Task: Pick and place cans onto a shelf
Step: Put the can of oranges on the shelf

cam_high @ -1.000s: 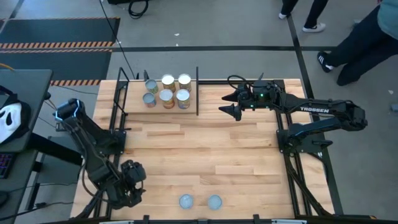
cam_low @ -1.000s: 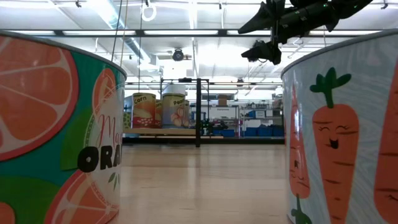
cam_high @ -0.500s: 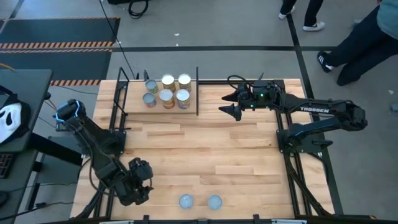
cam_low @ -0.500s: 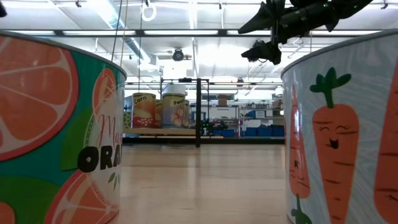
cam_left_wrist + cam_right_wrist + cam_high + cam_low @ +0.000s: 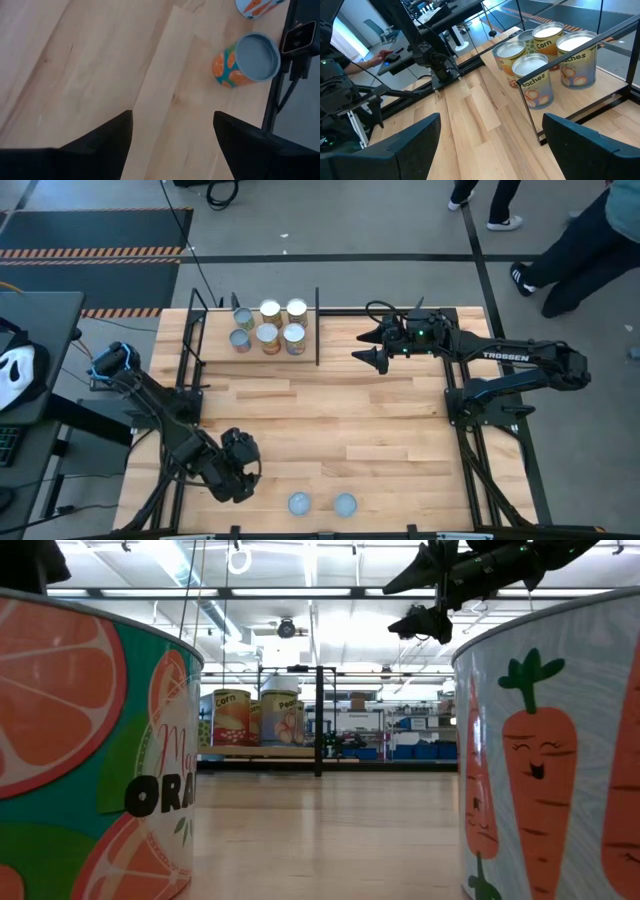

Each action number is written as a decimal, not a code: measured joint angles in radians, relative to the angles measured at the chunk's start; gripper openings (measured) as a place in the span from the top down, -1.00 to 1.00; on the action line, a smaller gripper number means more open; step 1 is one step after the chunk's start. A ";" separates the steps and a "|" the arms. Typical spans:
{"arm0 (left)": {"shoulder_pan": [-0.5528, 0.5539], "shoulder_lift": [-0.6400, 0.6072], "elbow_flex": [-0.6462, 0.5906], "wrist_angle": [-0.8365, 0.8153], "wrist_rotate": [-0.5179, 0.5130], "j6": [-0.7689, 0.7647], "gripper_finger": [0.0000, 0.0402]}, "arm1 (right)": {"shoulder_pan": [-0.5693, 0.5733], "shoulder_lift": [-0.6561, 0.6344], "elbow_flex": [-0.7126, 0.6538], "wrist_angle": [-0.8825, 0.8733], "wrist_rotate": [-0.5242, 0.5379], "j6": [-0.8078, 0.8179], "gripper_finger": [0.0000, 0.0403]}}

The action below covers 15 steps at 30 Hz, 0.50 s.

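- Where the table's near edge runs, two cans stand side by side: an orange-printed can (image 5: 299, 503) on the left and a carrot-printed can (image 5: 345, 504) just to its right, both upright with pale blue-grey tops, apart from each other.
- From table height, these same two fill the sides of the low view, the orange-printed one on the left and the carrot-printed one on the right, with bare wood between them.
- Just left of the orange-printed can, the left gripper (image 5: 243, 472) hangs over the tabletop (image 5: 330, 420), near the can but not touching it; its fingers (image 5: 105, 137) are spread with nothing between them, and only bare wood shows in the gap.
- Through the left wrist camera, the orange-printed can stands ahead of the fingers, with the carrot-printed can partly cut off beyond it.
- Farther back on the right, the right gripper (image 5: 366, 356) is held above the table, pointing left toward the shelf; its fingers (image 5: 415, 137) are spread wide and empty.
- At the far left of the table sits the shelf (image 5: 215, 348), a light-wood board framed by black rods with upright posts.
- Six cans (image 5: 268, 326) are grouped upright on it in two rows, close together; labels reading Corn and Peaches show.
- Beyond the table's far right corner, a person's legs and shoes (image 5: 520, 277) stand on the grey floor.
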 joint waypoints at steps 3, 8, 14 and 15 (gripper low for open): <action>0.001 0.000 0.000 0.022 0.000 0.003 -0.40 | 0.000 0.000 0.000 0.000 0.000 0.000 -0.77; 0.021 0.000 0.000 0.037 0.003 0.003 -0.40 | 0.000 0.000 0.000 0.000 0.000 0.000 -0.77; 0.027 0.000 0.000 0.027 0.009 0.003 -0.40 | 0.000 0.000 0.000 0.000 0.000 0.000 -0.77; 0.027 0.000 0.000 0.026 0.009 0.001 -0.40 | 0.000 0.000 0.000 0.000 0.000 0.000 -0.77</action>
